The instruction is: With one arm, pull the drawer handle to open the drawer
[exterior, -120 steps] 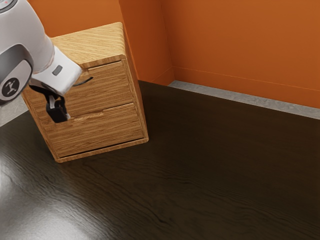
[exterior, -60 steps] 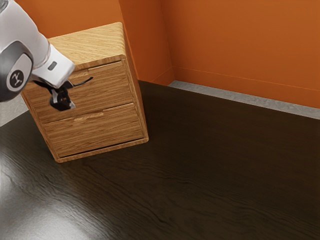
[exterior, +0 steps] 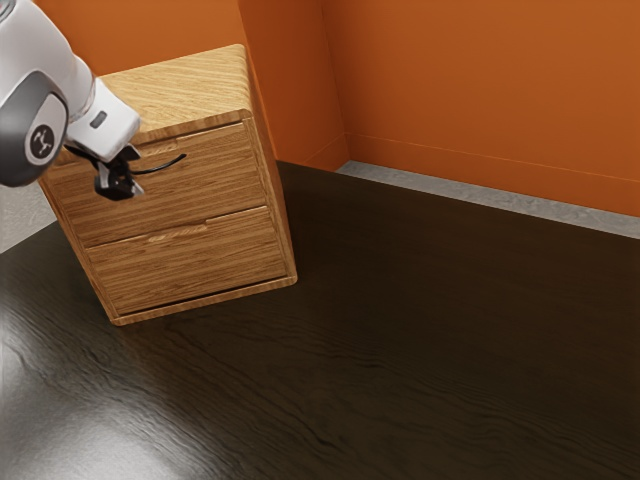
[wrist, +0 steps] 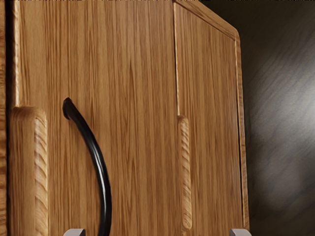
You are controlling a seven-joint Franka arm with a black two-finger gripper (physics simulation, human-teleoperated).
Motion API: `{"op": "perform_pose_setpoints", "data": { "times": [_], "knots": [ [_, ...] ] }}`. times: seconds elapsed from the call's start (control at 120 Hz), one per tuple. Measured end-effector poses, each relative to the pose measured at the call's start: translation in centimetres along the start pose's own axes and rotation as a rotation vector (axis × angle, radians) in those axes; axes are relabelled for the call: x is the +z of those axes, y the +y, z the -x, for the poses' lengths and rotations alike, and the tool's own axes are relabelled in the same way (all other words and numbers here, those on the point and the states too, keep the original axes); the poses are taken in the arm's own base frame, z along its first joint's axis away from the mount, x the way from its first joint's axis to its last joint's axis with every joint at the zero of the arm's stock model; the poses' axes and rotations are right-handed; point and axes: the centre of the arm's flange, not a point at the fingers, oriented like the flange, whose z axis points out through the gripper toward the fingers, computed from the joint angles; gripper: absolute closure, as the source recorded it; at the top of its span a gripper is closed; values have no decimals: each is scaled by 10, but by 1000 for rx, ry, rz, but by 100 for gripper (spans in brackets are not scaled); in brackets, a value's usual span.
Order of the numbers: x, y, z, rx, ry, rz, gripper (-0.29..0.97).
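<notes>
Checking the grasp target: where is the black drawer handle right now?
The black handle sits on the upper drawer of the wooden cabinet, at the exterior view's left, with the gripper at one end of it.

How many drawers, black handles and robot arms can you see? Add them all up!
Drawers: 2, the top drawer and the bottom drawer
Black handle: 1
Robot arm: 1
Total: 4

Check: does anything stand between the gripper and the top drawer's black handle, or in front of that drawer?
Nothing visible does. The gripper is open and right at the black handle on the top drawer, and no object stands in front of the drawer.
</notes>
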Motion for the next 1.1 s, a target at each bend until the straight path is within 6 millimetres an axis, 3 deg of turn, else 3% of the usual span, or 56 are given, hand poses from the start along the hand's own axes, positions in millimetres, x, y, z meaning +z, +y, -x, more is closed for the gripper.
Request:
{"op": "perform_pose_setpoints", "data": {
  "times": [0.525,0.858,1.1],
  "knots": [
    [47,-21,-1,29,87,19,38],
    [48,-19,-5,52,92,15,67],
    [30,-10,-15,76,77,-1,72]
  ]
}}
